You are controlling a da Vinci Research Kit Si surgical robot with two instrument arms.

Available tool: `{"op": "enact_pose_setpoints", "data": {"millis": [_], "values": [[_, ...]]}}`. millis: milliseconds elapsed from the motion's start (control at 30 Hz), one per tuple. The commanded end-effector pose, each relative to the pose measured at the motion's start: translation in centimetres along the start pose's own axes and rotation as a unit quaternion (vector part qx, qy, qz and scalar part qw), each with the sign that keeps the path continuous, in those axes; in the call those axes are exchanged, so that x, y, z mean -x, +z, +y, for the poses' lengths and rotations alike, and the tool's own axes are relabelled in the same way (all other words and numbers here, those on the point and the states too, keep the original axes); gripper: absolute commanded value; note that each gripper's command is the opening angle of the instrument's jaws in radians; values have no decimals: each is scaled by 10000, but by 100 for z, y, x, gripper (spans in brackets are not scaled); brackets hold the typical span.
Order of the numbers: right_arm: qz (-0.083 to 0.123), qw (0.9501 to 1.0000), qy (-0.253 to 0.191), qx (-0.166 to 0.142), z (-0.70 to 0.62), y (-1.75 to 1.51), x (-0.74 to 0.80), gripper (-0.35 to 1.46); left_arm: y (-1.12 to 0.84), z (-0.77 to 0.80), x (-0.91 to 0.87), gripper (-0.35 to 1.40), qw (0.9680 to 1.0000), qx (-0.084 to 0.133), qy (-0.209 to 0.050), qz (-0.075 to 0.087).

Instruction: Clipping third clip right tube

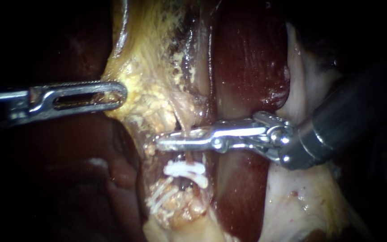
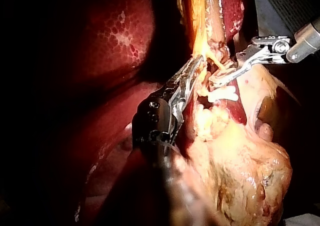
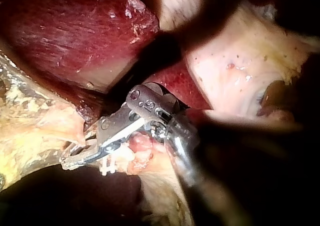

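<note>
In the endoscope view my left instrument (image 1: 118, 95) has its slotted jaws clamped on the yellow fatty tissue (image 1: 144, 89). My right instrument (image 1: 166, 143) looks closed across the thin reddish right tube (image 1: 187, 157), just above two white clips (image 1: 184, 169). The left wrist view agrees. In the right wrist view the tube is hidden. It seems soft and easy to tear, so I'd squeeze squarely without pulling.
</note>
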State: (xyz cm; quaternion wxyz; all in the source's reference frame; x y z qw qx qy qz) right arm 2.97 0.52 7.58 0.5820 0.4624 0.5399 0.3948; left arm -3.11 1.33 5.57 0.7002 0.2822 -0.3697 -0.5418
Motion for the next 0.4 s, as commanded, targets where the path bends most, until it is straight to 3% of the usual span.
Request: {"op": "enact_pose_setpoints", "data": {"millis": [33,400], "values": [[22,10000,-10,30,2,-1,0,-35,0,0,0,-35,10000,3,1,0],[1,10000,-17,8,3,0,2,-35,0,0,0,-35,10000,3,1,0]]}}
